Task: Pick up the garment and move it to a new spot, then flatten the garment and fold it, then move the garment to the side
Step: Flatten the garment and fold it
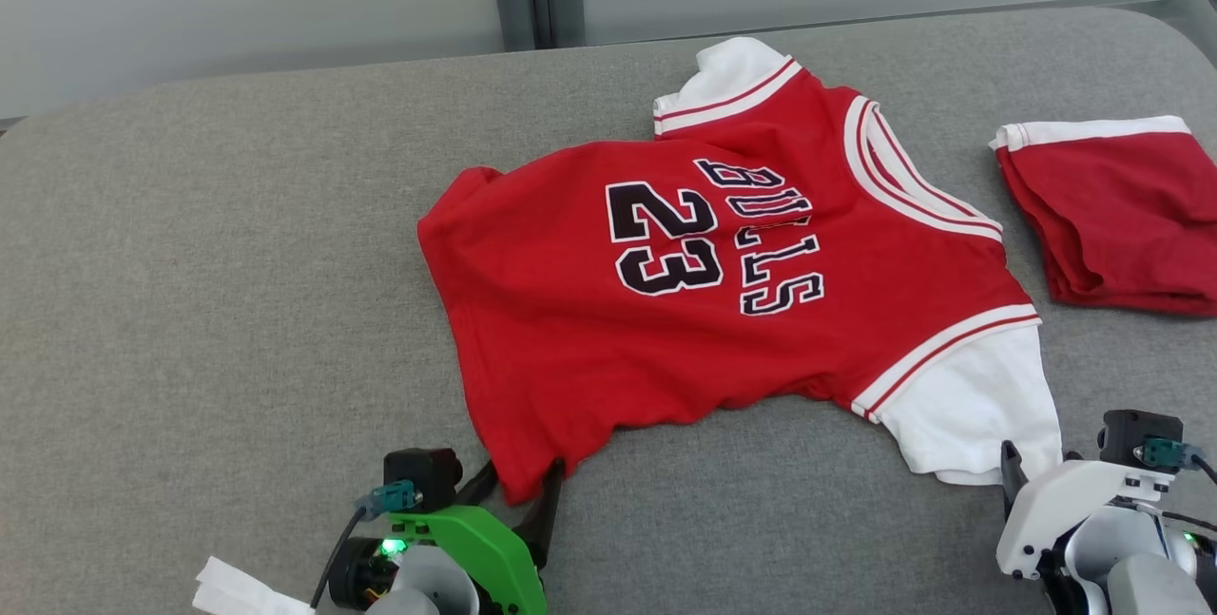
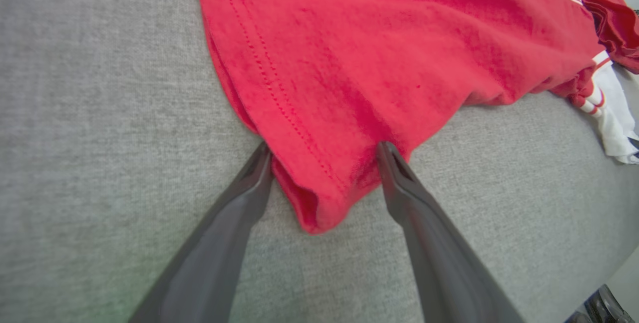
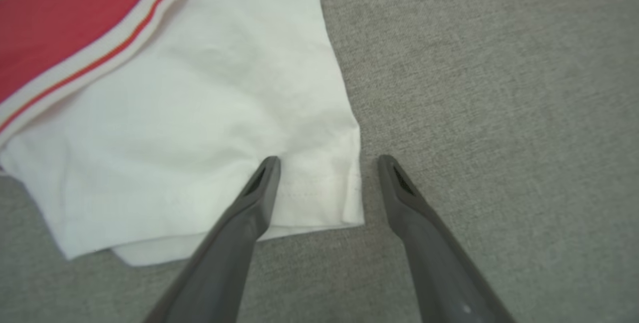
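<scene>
Left claw [image 2: 323, 148] and right claw [image 3: 328, 159] both stand with fingers apart, holding nothing. Ahead of them the grey worktop [image 1: 238, 311] carries the red jersey [image 1: 723, 311], spread print-up and slightly rumpled. Its white sleeve [image 3: 199, 113] has its outer edge between the right claw's fingers, and its hem corner [image 2: 319, 203] sits between the left's. For a clean lift, each should probably push slightly deeper, catch both fabric layers, then close together.

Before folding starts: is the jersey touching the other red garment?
Apart. Head view shows a strip of grey surface between the jersey and the folded red garment.
</scene>
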Available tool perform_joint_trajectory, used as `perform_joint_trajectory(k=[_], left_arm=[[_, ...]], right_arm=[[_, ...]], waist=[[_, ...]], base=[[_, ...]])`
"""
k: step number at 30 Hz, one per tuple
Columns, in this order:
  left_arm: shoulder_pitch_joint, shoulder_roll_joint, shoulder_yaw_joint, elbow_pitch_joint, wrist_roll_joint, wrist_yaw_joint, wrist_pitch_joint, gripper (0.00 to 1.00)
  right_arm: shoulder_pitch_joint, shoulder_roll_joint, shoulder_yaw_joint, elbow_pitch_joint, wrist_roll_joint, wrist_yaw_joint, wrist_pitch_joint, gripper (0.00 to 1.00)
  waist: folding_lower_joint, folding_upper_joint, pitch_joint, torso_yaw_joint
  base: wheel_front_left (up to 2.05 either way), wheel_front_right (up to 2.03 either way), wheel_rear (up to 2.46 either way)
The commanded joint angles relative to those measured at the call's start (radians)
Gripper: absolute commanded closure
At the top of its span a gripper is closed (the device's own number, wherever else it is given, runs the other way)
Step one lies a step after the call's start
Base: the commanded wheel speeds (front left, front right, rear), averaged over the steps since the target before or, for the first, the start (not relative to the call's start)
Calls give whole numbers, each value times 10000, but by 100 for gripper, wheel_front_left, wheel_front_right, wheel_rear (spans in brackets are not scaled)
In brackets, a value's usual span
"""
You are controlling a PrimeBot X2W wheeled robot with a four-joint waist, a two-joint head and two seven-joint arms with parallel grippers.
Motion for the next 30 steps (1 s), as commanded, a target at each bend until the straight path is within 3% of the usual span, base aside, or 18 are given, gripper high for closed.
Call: perform_joint_trajectory(k=[1,9,10,11,12,13,21,30], left_arm=[[26,-60,-122,300,-37,114,132,0],[152,-31,-130,553,-332,311,244,1],[207,-28,-139,574,-363,326,269,16],[247,-28,-141,598,-396,314,320,50],[278,-33,-152,601,-407,307,347,65],[300,-40,-151,595,-448,294,349,98],[238,-54,-127,734,-614,222,229,100],[-457,11,297,-233,-977,-183,-1229,100]], right_arm=[[0,58,104,449,67,-5,315,0],[21,244,794,1500,574,50,953,0],[69,278,917,1629,710,57,1073,14],[103,305,1009,1708,802,58,1171,36],[133,329,1093,1786,888,60,1232,59],[145,325,1143,1812,952,60,1276,99],[-197,20,1291,1557,1414,34,606,100],[-647,-342,1603,116,2395,17,-1085,100]], waist=[[0,0,27,16],[0,0,-11,125],[0,0,-21,138],[0,0,-27,147],[0,0,-30,154],[0,0,-31,158],[0,0,-2,66],[0,0,-111,71]], base=[[0,0,0],[0,0,0],[0,0,0],[0,0,0],[0,0,0],[0,0,0],[0,0,0],[0,0,0]])
